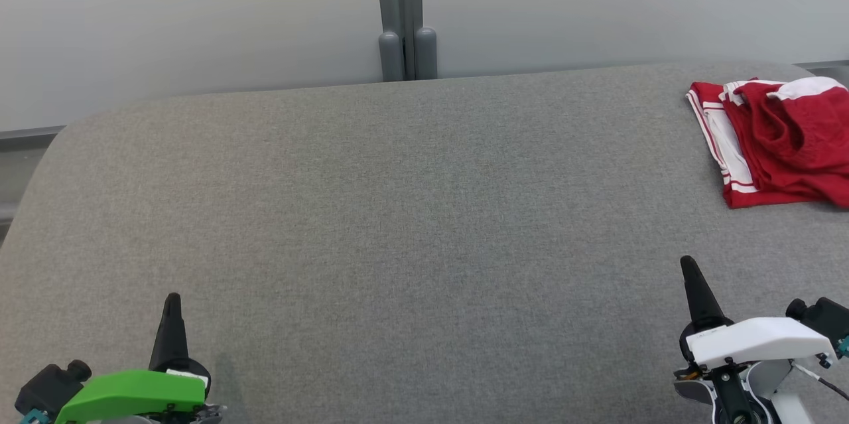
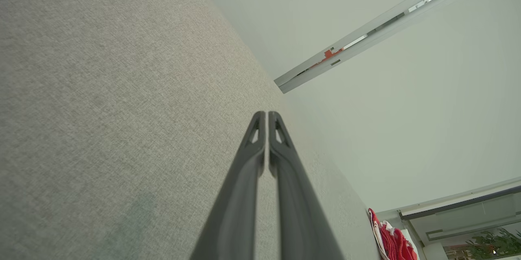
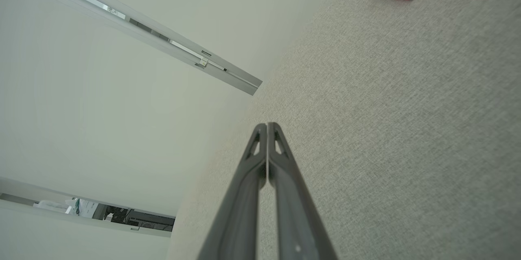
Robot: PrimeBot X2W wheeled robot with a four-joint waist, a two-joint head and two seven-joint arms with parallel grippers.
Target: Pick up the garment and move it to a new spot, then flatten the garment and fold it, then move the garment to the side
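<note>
Garment (image 1: 776,142) sits at tabletop (image 1: 398,212) far-right corner, just ahead-right of right gripper (image 1: 688,266), the nearer one; left gripper (image 1: 172,301) well apart. Both clenched, empty.

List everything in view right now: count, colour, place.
garment: one, red with white stripes, bunched at the table's far right, apart from both grippers
table: one, grey fabric top, across the head view
wall: pale panels, behind the table
post: one, grey, upright at the middle of the wall
plant: one, green, far background in the left wrist view
left gripper: one, dark fingers under a green cover, near left over the table, shut and empty
right gripper: one, dark fingers under a white cover, near right over the table, shut and empty
</note>
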